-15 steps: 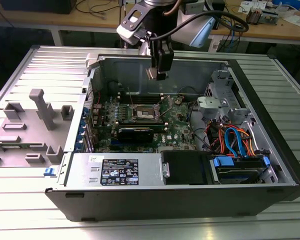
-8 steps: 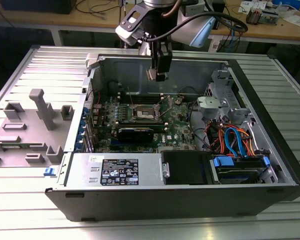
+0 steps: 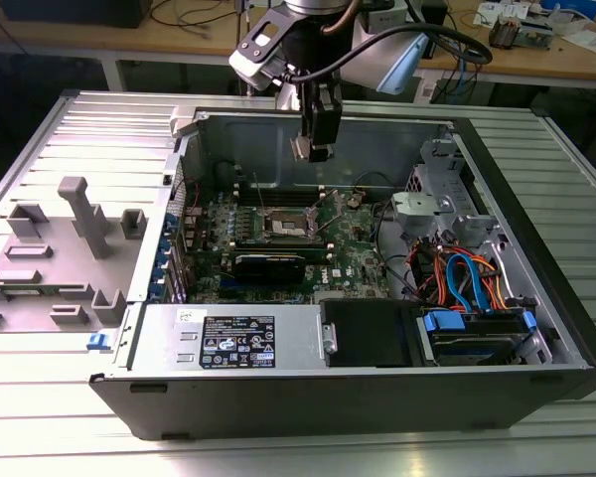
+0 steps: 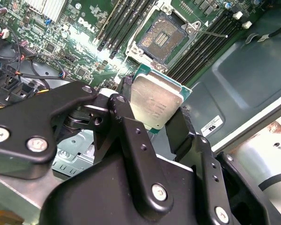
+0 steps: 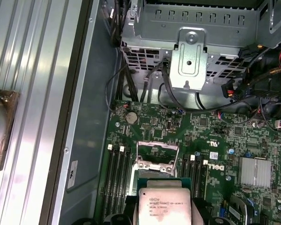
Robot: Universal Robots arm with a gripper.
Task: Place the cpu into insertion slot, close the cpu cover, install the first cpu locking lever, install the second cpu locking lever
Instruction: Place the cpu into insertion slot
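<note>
arm (image 3: 313,35): reaches down from above in the exterior view, wrist near vertical
tool (image 3: 314,147): points downward, hanging in the air
fingers (image 4: 127,112): two black ones, clamped on opposite edges of the cpu (image 4: 155,105) in the second wrist view

Dull silver cpu (image 4: 155,105) (green-rimmed), black gripper (image 4: 154,119), green board (image 5: 154,126).

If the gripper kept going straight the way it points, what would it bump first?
Most likely the insertion slot, or the green board just beside it. The gripper holds the cpu above them with nothing between, though depth is hard to judge.
</note>
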